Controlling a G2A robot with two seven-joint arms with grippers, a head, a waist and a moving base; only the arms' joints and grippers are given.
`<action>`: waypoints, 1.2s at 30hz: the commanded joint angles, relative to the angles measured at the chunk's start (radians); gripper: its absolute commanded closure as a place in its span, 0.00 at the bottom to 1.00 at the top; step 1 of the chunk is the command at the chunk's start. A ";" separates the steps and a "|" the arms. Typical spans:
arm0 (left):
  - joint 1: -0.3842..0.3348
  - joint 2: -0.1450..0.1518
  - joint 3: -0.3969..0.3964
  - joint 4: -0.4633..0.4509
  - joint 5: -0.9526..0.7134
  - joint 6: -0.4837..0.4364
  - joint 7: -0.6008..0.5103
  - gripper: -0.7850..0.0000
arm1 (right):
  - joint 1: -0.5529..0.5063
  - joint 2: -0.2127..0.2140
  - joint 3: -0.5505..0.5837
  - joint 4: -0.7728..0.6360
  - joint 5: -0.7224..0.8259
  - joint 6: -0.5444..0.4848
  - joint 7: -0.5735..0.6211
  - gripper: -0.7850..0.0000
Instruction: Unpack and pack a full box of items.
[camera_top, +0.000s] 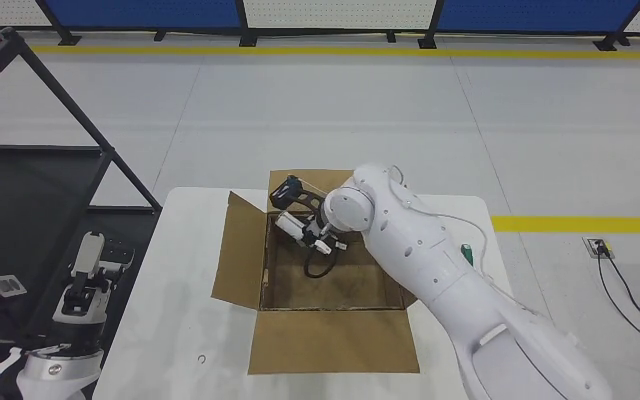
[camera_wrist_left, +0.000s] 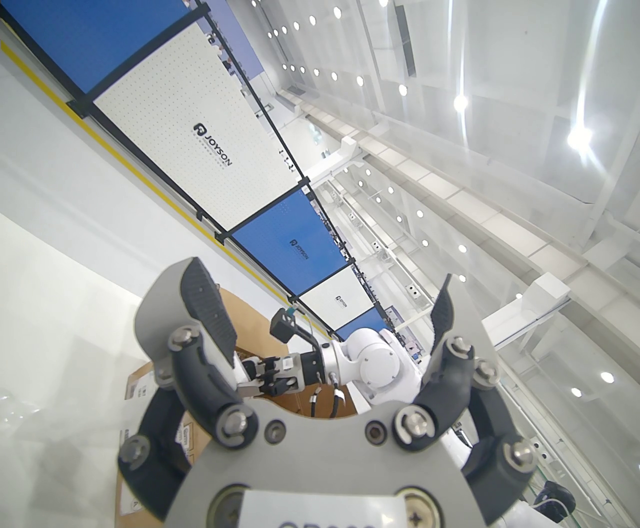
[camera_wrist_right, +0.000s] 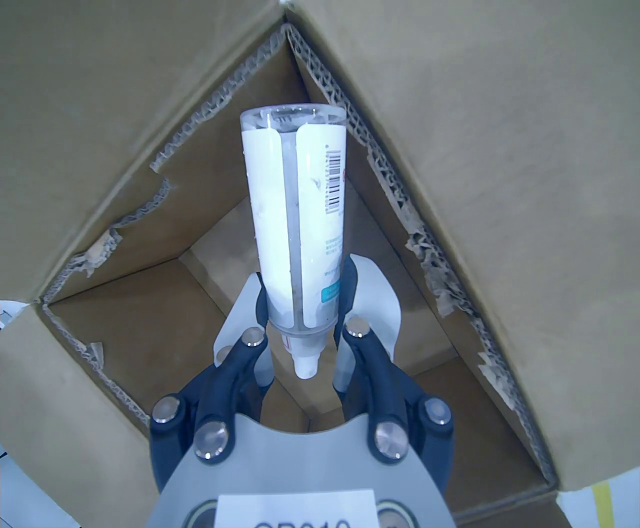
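An open cardboard box (camera_top: 240, 250) stands in the middle of the white table with its flaps folded outward. My right gripper (camera_top: 318, 238) hangs over the box's far left corner, shut on a white squeeze bottle (camera_top: 292, 226). In the right wrist view the bottle (camera_wrist_right: 295, 210) is pinched near its nozzle end by the gripper (camera_wrist_right: 302, 285), its flat base pointing at a corner of the box (camera_wrist_right: 125, 125). The brown floor of the box shows beneath it. My left gripper (camera_wrist_left: 322, 295) is open and holds nothing, off the table's left side (camera_top: 92, 250), tilted up toward the ceiling.
A small green object (camera_top: 465, 253) lies on the table (camera_top: 180, 300) right of the box. A black metal frame (camera_top: 95, 150) stands beyond the table's left edge. A black cable (camera_top: 320, 266) hangs from the right wrist into the box.
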 joint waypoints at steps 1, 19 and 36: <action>0.000 0.000 0.000 0.000 0.000 0.000 0.000 0.00 | -0.041 0.042 0.049 -0.156 -0.041 0.067 0.062 1.00; 0.000 0.000 0.000 0.000 0.000 0.000 0.000 0.00 | -0.581 0.243 0.528 -1.259 -0.478 0.421 0.316 1.00; 0.000 0.000 0.000 0.000 0.000 0.000 0.000 0.00 | -0.837 0.286 0.908 -1.395 -0.456 0.526 0.272 1.00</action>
